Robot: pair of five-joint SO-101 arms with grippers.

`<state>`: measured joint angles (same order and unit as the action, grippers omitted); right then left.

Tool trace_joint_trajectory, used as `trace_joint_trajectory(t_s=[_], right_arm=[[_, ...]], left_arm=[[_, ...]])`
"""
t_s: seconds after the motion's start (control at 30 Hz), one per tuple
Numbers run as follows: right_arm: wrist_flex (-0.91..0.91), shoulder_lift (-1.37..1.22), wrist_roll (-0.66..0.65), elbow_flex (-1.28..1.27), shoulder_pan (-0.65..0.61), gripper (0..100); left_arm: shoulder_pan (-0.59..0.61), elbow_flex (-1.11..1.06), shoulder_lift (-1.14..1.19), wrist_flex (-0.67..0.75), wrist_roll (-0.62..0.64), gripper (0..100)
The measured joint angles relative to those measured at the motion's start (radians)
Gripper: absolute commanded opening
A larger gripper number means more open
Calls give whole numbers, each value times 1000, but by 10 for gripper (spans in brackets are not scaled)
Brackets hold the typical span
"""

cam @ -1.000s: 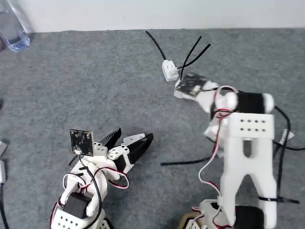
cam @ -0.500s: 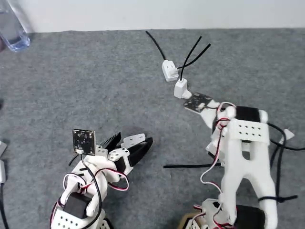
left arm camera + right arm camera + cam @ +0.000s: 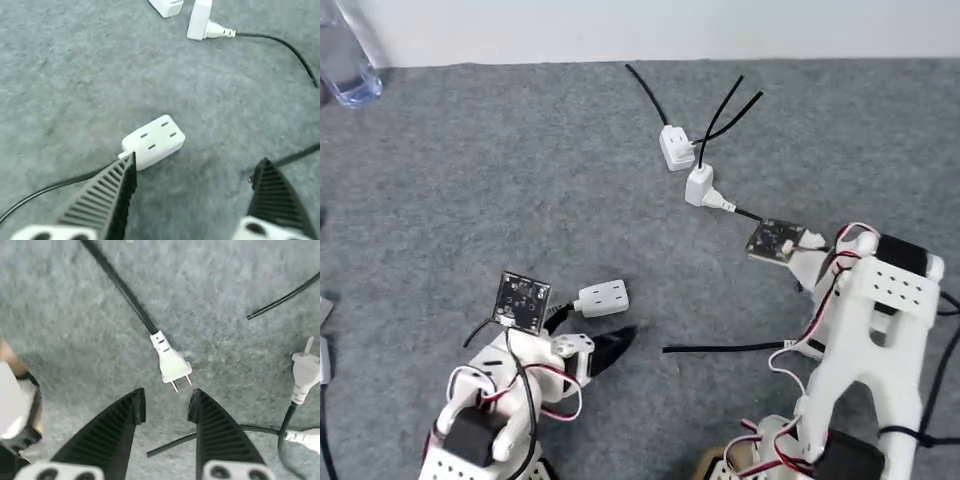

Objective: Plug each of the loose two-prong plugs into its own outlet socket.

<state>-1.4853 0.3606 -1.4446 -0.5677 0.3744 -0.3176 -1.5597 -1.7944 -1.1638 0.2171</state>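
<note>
left gripper (image 3: 195, 165) is hovering low over the desk (image 3: 60, 75), jaws released wide, white outlet socket (image 3: 153, 141) lying just ahead | right gripper (image 3: 167, 394) is hovering, jaws parted and empty, loose two-prong plug (image 3: 171, 363) lying just ahead, prongs pointing toward the gap

Robotics test bench, lab-like: grey felt mat (image 3: 440, 190), plain white wall (image 3: 620, 30), printed arm (image 3: 870, 340) with exposed wiring.

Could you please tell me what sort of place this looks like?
Probably a robotics test bench, though I can't be sure: a grey felt-covered table, the left arm and right arm with bare servo wiring, and a loose outlet socket and two-prong plug laid out.
</note>
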Motion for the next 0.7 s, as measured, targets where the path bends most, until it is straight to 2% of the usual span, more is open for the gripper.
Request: trace_joint_trajectory(t_s=[0.13,0.33,0.47,0.7], right_arm=[[57,0,-112,-81,14,147],[222,0,-201,-245,14,147],[250,0,-270,-273,14,147],[258,0,-364,-275,14,147]], left_arm=[[8,63,-3,-78,-20,352],[9,121,-3,-87,-78,352],[9,155,-3,-94,-112,352],[11,385,278,-164,-123,352]])
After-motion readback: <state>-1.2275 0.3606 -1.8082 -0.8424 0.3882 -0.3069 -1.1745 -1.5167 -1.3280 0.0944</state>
